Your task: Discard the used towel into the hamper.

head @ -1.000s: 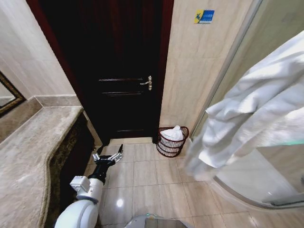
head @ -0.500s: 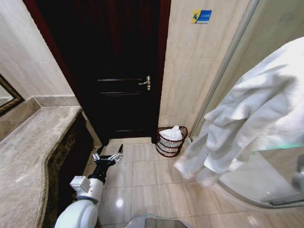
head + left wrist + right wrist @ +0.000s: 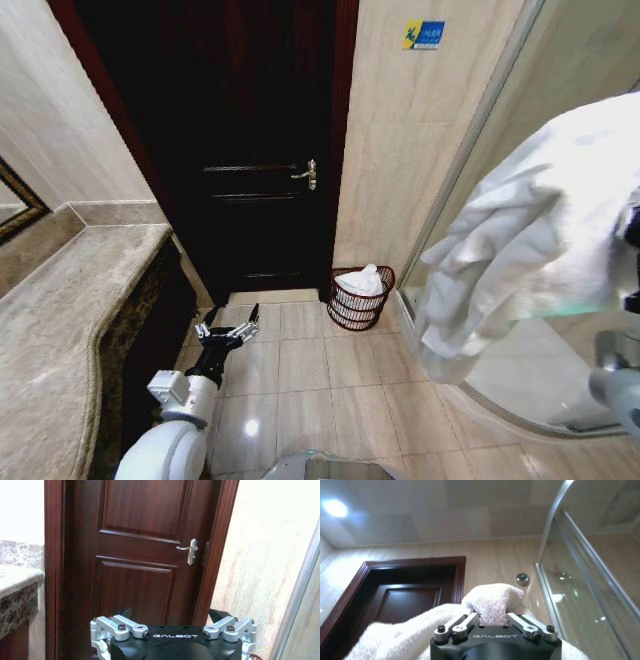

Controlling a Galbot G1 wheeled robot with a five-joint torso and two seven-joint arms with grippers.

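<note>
The towel (image 3: 530, 230), white and bulky, fills the right side of the head view, hanging in folds high above the floor; in the right wrist view you see a wad of it pinched between the fingers of the right gripper (image 3: 492, 620), which are closed on the cloth, with more cloth spilling to the lower left of that frame. You may judge the task as roughly midway: the towel is lifted and held, but not yet released into the hamper.

The glass shower screen (image 3: 490, 130) runs diagonally behind the towel at the right of the head view. The dark wooden door (image 3: 250, 140) occupies the upper centre, with the marble counter (image 3: 70, 310) at lower left.

The hamper (image 3: 360, 298), a small round red-brown openwork basket, stands on the tiled floor at lower centre of the head view, against the wall just right of the door. It already holds some white cloth. It lies well apart from the held towel, lower and to the left of it in the frame, so what remains is to carry the towel across, lower it and let go.

The left gripper (image 3: 227, 333) hangs idle at lower left of centre, over the floor tiles beside the counter, its fingers spread and empty.
</note>
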